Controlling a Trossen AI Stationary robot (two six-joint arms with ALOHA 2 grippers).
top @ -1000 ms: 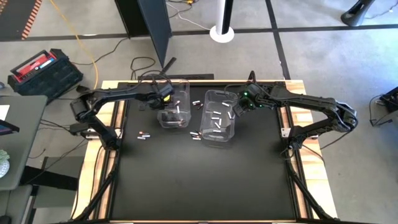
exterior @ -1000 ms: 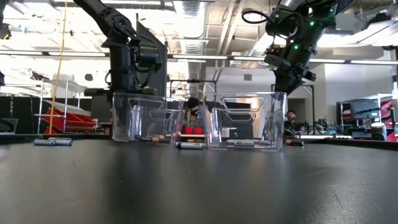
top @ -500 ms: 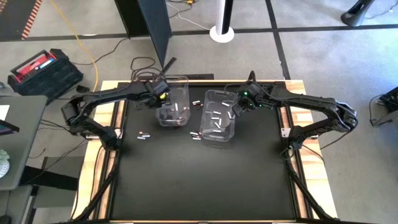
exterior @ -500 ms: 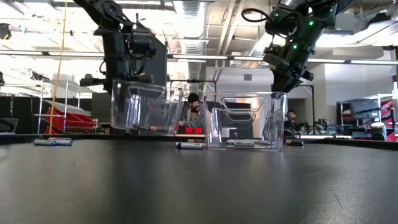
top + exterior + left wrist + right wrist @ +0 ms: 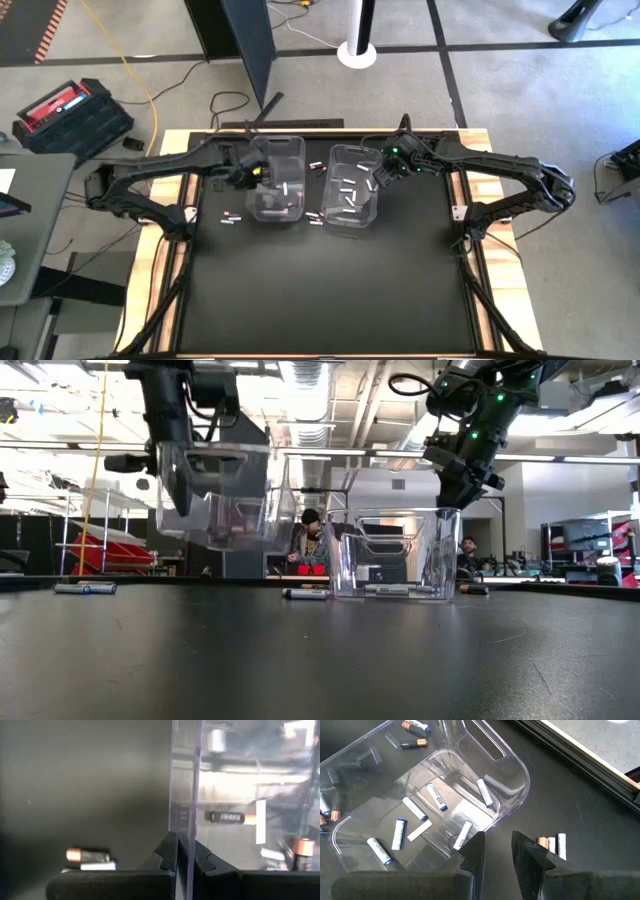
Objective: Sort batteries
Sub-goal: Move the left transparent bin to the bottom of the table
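Batteries [image 5: 434, 796] lie in two clear bins; loose cells rest on the black surface [image 5: 330, 290]. No label text is legible. Left claw [image 5: 185, 857] is clamped on the left bin [image 5: 215, 495] wall, bin lifted. Right claw [image 5: 495, 852] stands part-open, empty, above the right bin [image 5: 350, 187] rim.

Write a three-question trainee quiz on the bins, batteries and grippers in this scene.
1. True or false: the left clear bin rests on the table.
2. What does the left gripper clamp? A) a battery B) that bin's wall C) nothing
3. What colour are the batteries inside the right clear bin?

Key: 1. False, it hangs above the table. 2. B. 3. White with blue ends.
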